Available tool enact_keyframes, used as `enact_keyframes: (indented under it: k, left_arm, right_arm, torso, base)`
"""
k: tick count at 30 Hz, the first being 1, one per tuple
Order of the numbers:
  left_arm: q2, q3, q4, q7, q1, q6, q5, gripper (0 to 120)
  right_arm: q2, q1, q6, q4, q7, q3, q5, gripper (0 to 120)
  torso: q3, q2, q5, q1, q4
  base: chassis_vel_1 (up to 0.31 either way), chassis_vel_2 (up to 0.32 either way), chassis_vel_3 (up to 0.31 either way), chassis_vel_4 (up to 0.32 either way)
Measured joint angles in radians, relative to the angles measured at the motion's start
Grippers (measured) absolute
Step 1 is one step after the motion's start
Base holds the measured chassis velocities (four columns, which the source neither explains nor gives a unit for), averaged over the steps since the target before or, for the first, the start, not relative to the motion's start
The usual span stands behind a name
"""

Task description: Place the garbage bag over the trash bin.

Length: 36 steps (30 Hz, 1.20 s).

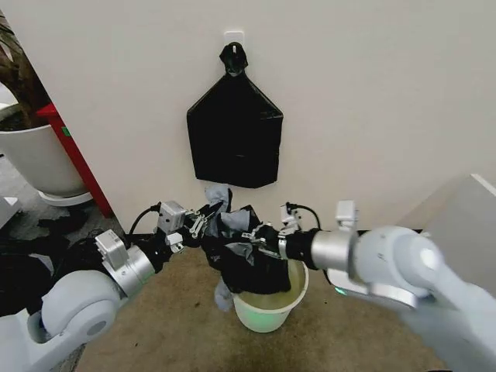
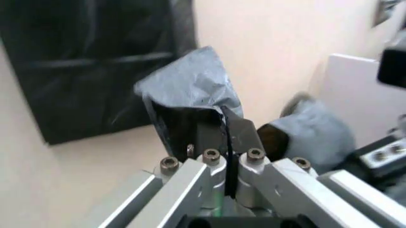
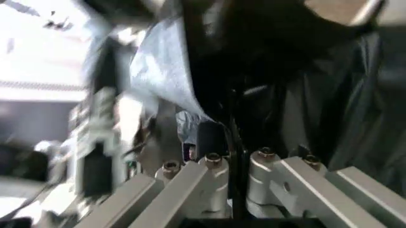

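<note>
Left pincer [image 1: 203, 227], just left of centre in the head view, is clenched on a greyish fold of the bag [image 1: 246, 260]; its wrist view shows the film nipped between the closed fingers [image 2: 240, 135]. Right pincer [image 1: 249, 240], at centre, is likewise clamped on the bag's rim. Between the 2, the bag hangs crumpled over the bin [image 1: 270, 308], lower centre on the floor. A flat black bundle [image 1: 234, 136] hangs on the wall above.

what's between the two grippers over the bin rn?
Head view: crinkly black plastic garbage bag spans from left gripper to right gripper, both pinching it above the small round white plastic trash bin.
</note>
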Motion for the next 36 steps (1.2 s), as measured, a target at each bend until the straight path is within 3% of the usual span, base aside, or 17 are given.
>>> enact_keyframes:
  k: [4,8,16,20,24,28,36]
  left_arm:
    - [-0.038,0.041,0.058,0.012,-0.026,0.005,0.021,0]
    - [-0.094,0.164,0.130,0.013,-0.086,0.003,0.064,0]
    - [-0.157,0.279,0.195,-0.005,-0.147,-0.016,0.114,0]
    - [-0.156,0.253,0.197,-0.019,-0.114,-0.021,0.114,0]
    - [-0.126,0.193,0.157,-0.043,0.002,-0.025,0.113,0]
    - [-0.108,0.160,0.101,-0.056,0.110,-0.027,0.126,0]
    - [-0.116,0.141,0.083,-0.073,0.216,-0.036,0.176,0]
  right_arm:
    - [0.014,-0.015,-0.026,-0.071,-0.021,-0.013,-0.058,0]
    - [0.008,-0.037,-0.053,-0.126,-0.035,-0.011,-0.125,0]
    - [-0.061,-0.097,-0.053,-0.051,0.006,0.061,-0.142,0]
    - [-0.117,-0.194,-0.082,0.006,0.017,0.158,-0.135,0]
    - [-0.161,-0.309,-0.101,0.060,0.054,0.240,-0.154,0]
    - [-0.160,-0.374,-0.083,0.096,0.097,0.264,-0.221,0]
    - [-0.133,-0.447,-0.031,0.155,0.237,0.286,-0.245,0]
  torso:
    - [0.000,0.000,0.0001,0.000,0.0000]
    - [0.000,0.000,0.0002,0.000,-0.0003]
    - [0.000,0.000,0.0001,0.000,-0.0005]
    - [0.000,0.000,0.0001,0.000,-0.0005]
    - [0.000,0.000,0.0003,0.000,-0.0005]
    - [0.000,0.000,0.0003,0.000,-0.0001]
    - [0.000,0.000,0.0001,0.000,-0.0003]
  base:
    - [0.000,0.000,0.000,0.000]
    - [0.000,0.000,0.000,0.000]
    - [0.000,0.000,0.000,0.000]
    - [0.000,0.000,0.000,0.000]
    - [0.000,0.000,0.000,0.000]
    - [0.000,0.000,0.000,0.000]
    - [0.000,0.000,0.000,0.000]
